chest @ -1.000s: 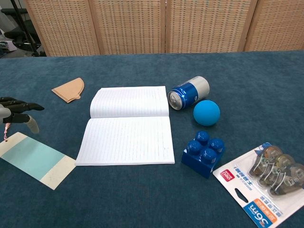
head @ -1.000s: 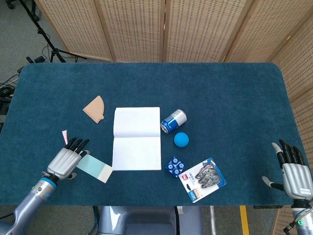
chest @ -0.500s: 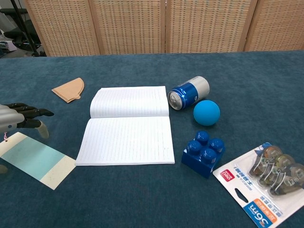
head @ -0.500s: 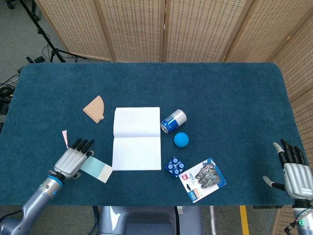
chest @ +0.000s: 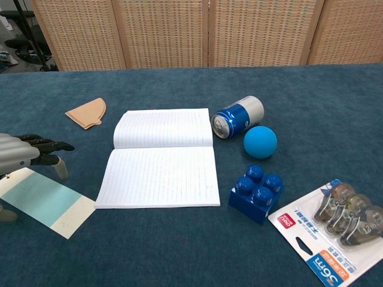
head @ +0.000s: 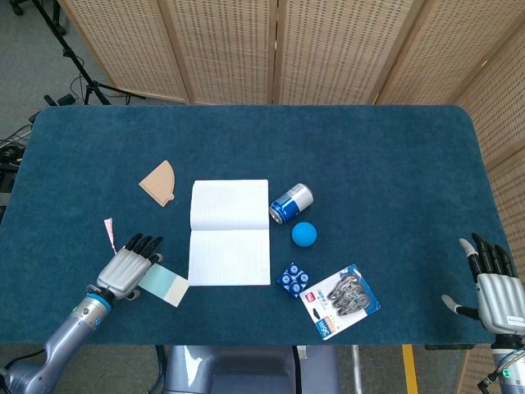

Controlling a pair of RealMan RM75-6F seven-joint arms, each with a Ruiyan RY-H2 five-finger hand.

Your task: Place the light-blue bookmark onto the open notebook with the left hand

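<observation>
Left hand (head: 127,268) hovers, fingers spread and empty, over the flat light-blue paper bookmark (chest: 45,202), whose long axis slants toward the white lined open notebook (head: 230,232) just rightward.

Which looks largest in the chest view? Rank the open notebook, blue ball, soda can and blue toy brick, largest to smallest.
1. Open notebook, by far the largest.
2. Blue toy brick; it sits nearer the camera, which inflates it.
3. Soda can, lying on its side.
4. Blue ball.
</observation>
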